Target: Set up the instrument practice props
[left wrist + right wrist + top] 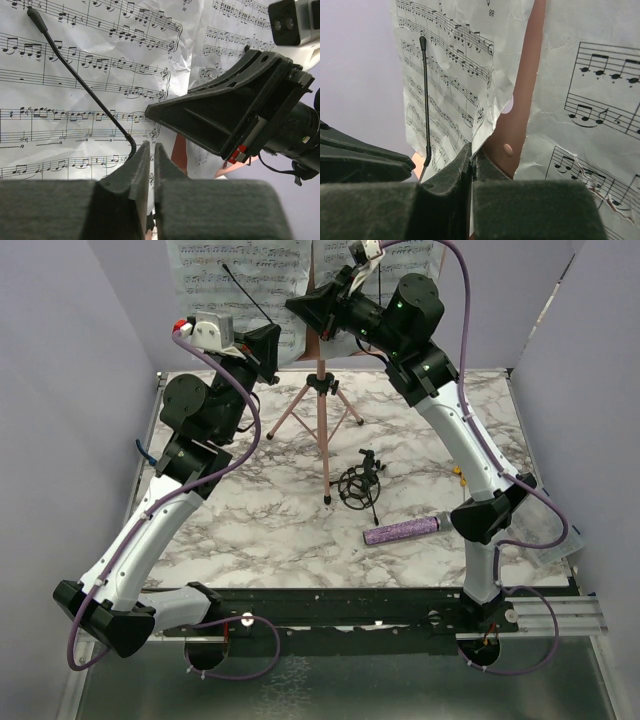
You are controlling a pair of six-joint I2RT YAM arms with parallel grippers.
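Sheet-music pages (240, 270): white, printed with black staves and notes. Music stand (322, 430): pink, with black leg tips. Microphone (402, 531): glittery purple. Shock-mount (358, 485): black. Table (270, 530): white marble pattern with grey veining. Cables (466, 310): purple. Walls (60, 390): pale lavender.

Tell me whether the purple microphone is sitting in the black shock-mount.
No, the purple microphone lies flat on the marble table, outside the black shock-mount standing beside it.

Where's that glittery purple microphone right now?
Seen from above, the microphone lies on the marble table, right of centre, between the black shock-mount and the table's near edge.
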